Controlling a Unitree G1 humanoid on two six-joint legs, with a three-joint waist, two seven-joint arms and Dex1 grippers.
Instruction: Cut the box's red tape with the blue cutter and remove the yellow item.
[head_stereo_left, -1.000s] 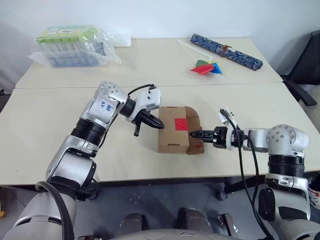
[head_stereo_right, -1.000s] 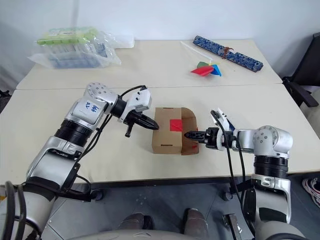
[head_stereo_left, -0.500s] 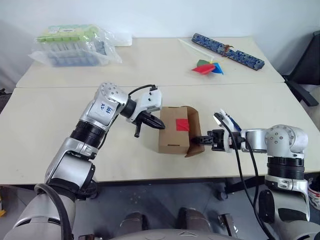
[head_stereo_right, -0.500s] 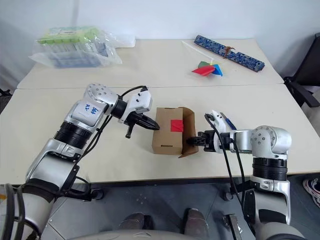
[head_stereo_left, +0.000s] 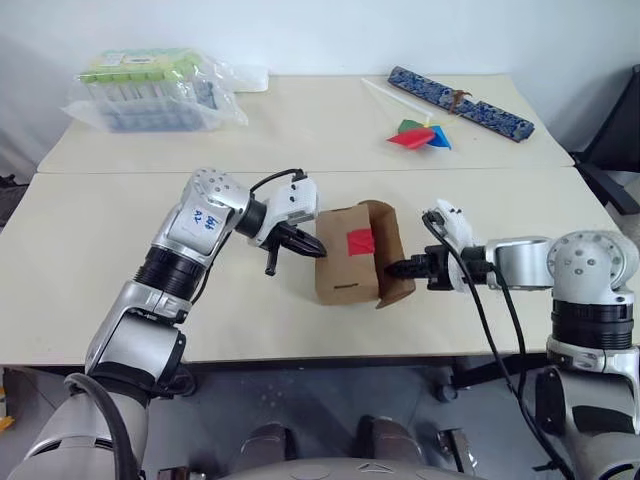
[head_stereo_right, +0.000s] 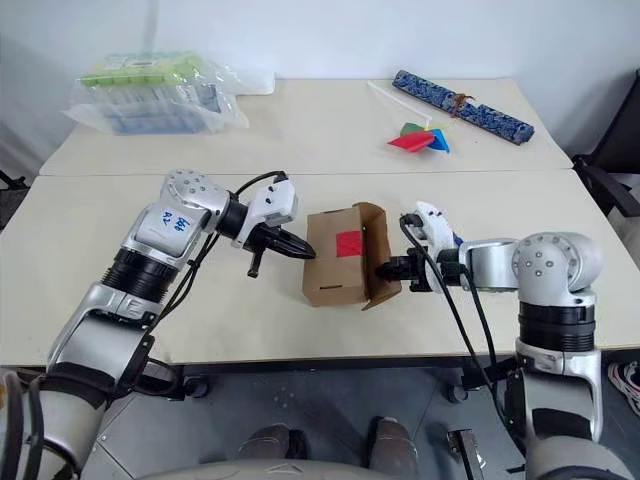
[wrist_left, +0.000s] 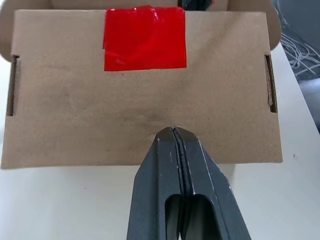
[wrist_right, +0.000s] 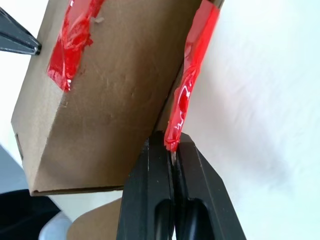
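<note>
The brown box sits mid-table, tipped up on its right side, with the red tape on its top. My left gripper is shut with nothing between its fingers, its tips pressed against the box's left top face below the tape. A slim dark stick hangs by that gripper's base; I cannot tell whether it is the blue cutter. My right gripper is shut on the edge of the raised right flap, right at a torn strip of tape. The yellow item is hidden.
At the back left lies a clear plastic bag of packs. A paper pinwheel and a long blue patterned strip lie at the back right. A black chair stands beyond the table's right edge.
My right gripper shut on the box's right flap and rose, lifting the flap and tipping the box's right side up. The left gripper stayed against the box.
</note>
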